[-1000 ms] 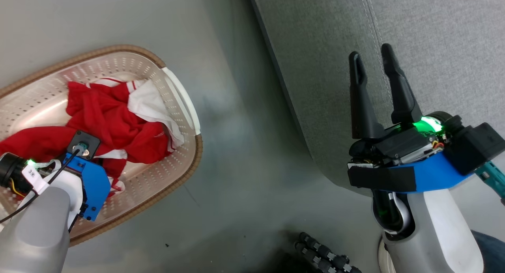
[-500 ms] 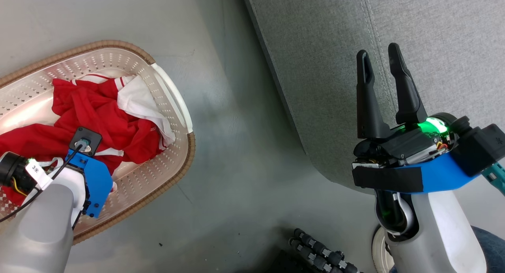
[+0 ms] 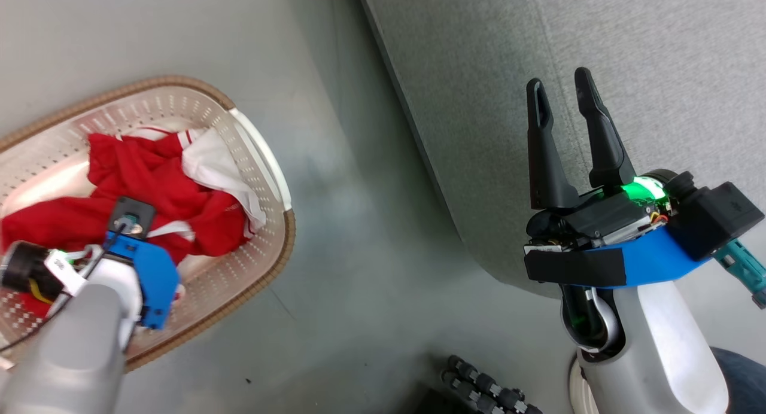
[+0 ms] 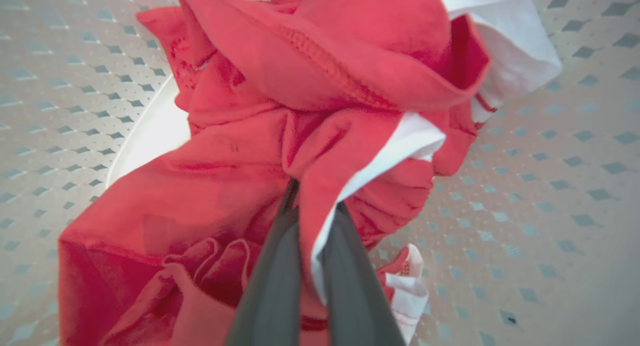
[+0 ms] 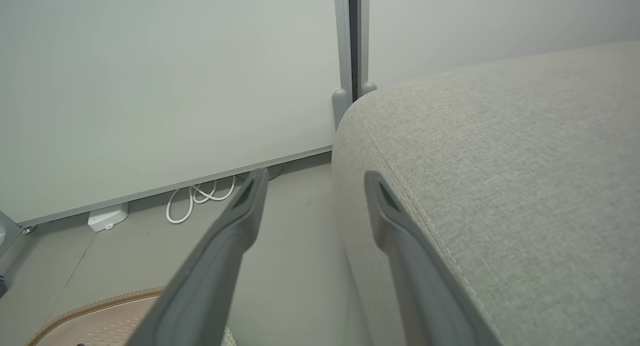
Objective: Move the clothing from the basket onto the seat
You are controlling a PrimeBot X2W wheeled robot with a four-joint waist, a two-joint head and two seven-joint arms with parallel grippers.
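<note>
Pinching a fold of the red clothing (image 4: 225,176), the left gripper (image 4: 316,196) is reaching down inside the basket (image 3: 197,103). Its two dark fingers are standing almost together, and red fabric with a strip of white trim (image 4: 385,151) is sitting between them. The whole pile is lying in the basket on the floor (image 3: 359,234), and nothing is lying on the seat (image 3: 598,31) yet. The right gripper (image 3: 559,80) is hanging over the edge of the seat with its fingers spread and nothing between them.

The grip is looking thin to me, only one fold near a hem, so I am thinking the lift should be going slowly and straight up, while watching if the fabric is slipping out. The garments are looking tangled with each other, so probably more than one piece is coming up together; this is fine if the hold is firm. The hanging part should be clearing the brown rim (image 3: 287,234), otherwise it may be dragging the basket. After that the arm should be crossing to the seat and letting go well inside its rounded edge.
</note>
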